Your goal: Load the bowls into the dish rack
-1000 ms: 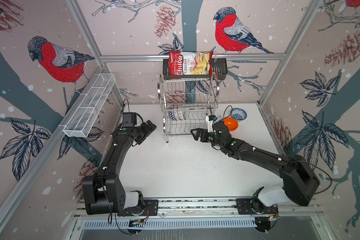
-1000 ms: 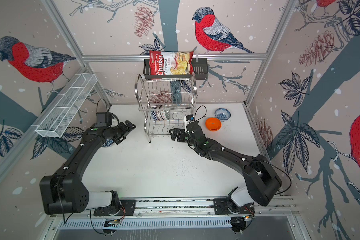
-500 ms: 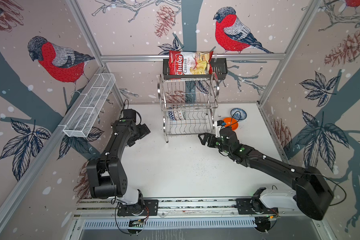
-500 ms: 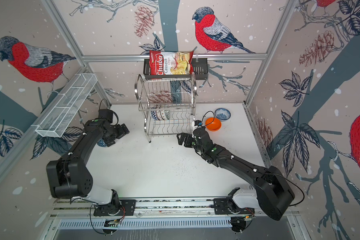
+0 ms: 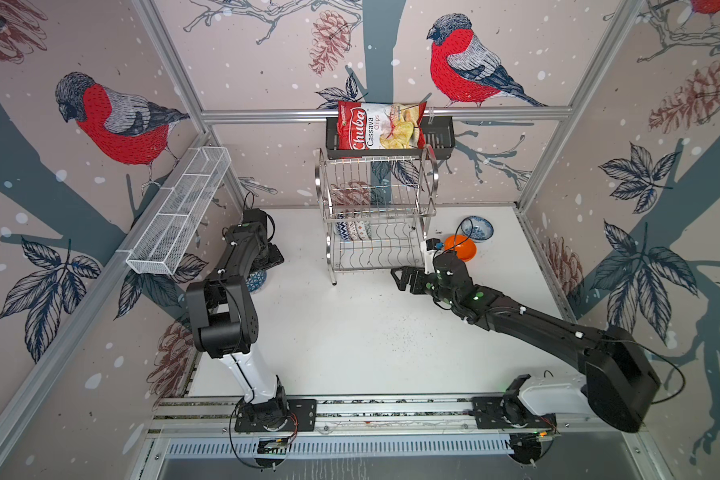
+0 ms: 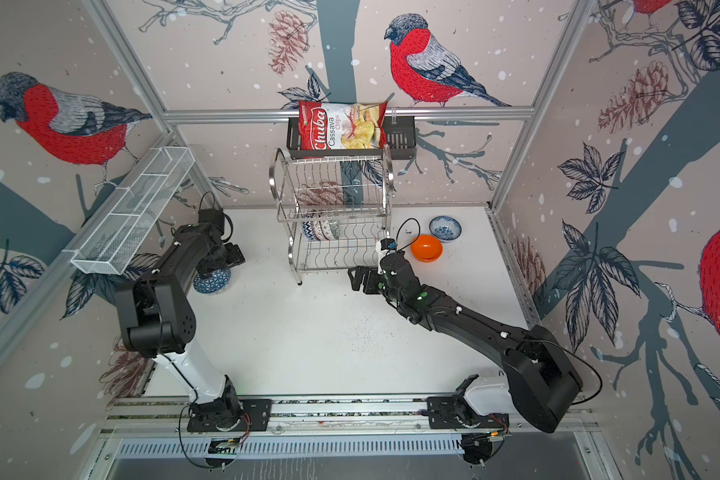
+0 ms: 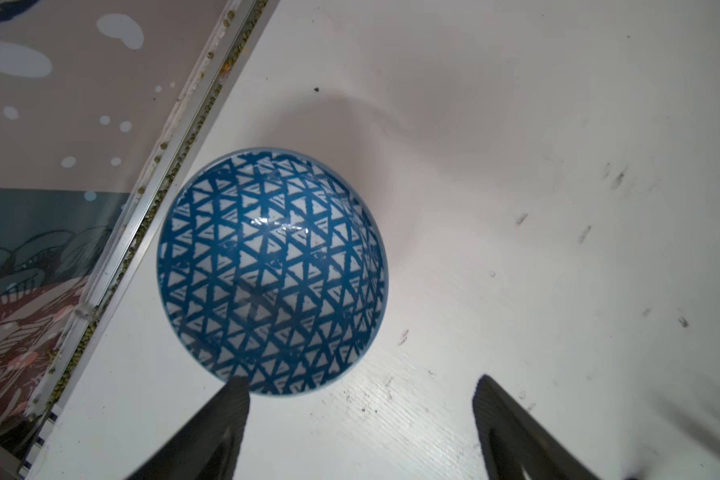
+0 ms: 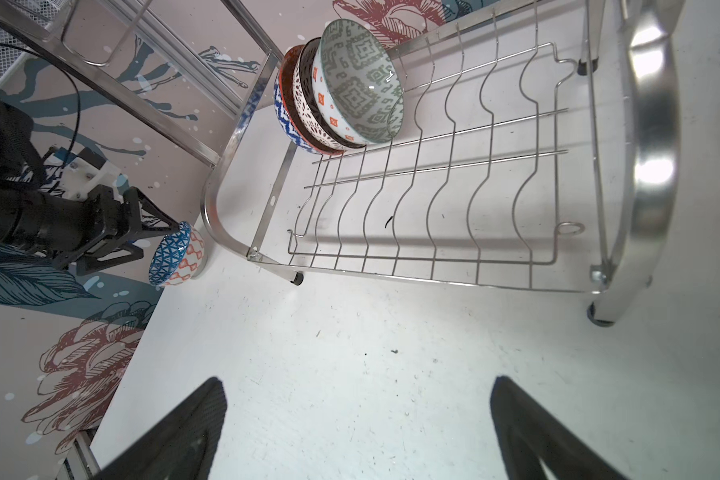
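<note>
top views: dish rack (image 5: 383,253), two tiers of bright steel wire with arched end frames, stands at upper centre against the back wall. three patterned bowls (image 5: 353,230) lean on edge at the left end of its lower tier, the other slots bare. plain orange bowl (image 5: 461,247) and white-blue floral bowl (image 5: 477,228) sit on the white table (image 5: 350,340) right of the rack. blue triangle bowl (image 6: 212,282) sits at left by the side wall, with the left gripper (image 6: 227,264) directly over it. right gripper (image 5: 400,279) hangs just below the rack's lower right corner, spread wide, holding nothing. left wrist view: blue triangle bowl (image 7: 273,270) lies centre-left and upright, with glossy glaze, a thin round rim and a deep curved wall, just beside the aluminium wall rail (image 7: 150,199). the left gripper is spread wide and empty, one dark finger (image 7: 219,424) at the rim's lower edge, the other over bare table well apart. judged step: rim pinch for pickup. to do it well, shift until the bowl wall lies between the fingers, one inside and one outside, and seat deep before squeezing, since the glaze likely slips. work from the table side, as the rail leaves little room. right wrist view: the rack's lower tier shows smooth wavy wires, with free slots beside the grey-green patterned bowl (image 8: 360,83). the blue triangle bowl shows an orange-white lattice outside. the right gripper's textured fingers stand apart, empty.
</note>
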Tool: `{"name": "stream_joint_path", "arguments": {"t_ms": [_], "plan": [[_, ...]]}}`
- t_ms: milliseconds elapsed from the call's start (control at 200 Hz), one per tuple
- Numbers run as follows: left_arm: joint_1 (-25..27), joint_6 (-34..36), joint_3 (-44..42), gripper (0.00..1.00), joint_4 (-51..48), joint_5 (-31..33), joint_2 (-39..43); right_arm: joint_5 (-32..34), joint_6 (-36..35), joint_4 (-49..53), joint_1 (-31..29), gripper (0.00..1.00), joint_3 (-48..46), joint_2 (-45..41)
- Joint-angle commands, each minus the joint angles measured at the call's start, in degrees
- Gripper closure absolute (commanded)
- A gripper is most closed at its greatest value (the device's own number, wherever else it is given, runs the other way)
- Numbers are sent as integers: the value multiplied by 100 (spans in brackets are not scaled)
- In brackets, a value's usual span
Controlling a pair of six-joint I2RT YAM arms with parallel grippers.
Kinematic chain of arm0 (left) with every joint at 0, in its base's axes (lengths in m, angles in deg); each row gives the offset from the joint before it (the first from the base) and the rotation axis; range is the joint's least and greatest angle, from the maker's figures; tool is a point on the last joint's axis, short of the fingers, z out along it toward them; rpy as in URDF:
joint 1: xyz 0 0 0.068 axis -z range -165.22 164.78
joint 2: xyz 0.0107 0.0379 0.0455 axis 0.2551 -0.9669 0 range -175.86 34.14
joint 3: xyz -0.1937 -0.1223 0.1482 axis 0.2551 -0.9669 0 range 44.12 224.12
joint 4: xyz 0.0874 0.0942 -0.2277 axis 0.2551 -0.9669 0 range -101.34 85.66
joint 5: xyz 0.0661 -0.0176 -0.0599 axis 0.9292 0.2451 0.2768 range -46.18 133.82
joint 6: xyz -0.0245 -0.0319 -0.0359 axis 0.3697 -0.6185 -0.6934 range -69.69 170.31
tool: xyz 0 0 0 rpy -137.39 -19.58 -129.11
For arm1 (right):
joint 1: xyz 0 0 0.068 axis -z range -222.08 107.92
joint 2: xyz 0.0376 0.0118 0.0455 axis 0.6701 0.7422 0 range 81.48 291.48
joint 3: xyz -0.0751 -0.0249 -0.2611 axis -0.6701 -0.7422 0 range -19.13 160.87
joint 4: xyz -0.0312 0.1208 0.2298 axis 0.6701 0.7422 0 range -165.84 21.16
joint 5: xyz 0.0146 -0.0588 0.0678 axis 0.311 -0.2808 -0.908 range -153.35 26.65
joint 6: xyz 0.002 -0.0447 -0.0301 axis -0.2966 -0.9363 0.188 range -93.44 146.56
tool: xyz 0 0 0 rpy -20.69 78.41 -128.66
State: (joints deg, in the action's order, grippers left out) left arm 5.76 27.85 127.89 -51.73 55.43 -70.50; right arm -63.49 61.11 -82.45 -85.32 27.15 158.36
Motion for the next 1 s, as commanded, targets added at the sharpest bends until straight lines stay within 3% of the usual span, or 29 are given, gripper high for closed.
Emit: {"name": "stream_joint_path", "arguments": {"t_ms": [0,195,265,355,460,615,715,996], "plan": [[-22,306,161,21,155,197,-271,102,-160,81,-45,0,73,71],[-48,435,138,31,195,150,-666,119,-220,169,-49,1,244,338],[-48,436,65,37,268,50,-704,103,-248,219,-76,0,356,445],[-48,462,79,53,283,-23,-831,141,-279,362,-114,0,490,553],[-48,431,53,58,336,-84,-924,153,-296,451,-140,1,491,585],[-48,425,-86,79,370,-125,-877,328,-334,554,-140,0,492,515],[-40,398,-192,100,375,-212,-748,422,-321,571,-121,0,453,451],[206,383,-863,100,372,-578,-117,384,-183,680,34,0,490,559]]}}
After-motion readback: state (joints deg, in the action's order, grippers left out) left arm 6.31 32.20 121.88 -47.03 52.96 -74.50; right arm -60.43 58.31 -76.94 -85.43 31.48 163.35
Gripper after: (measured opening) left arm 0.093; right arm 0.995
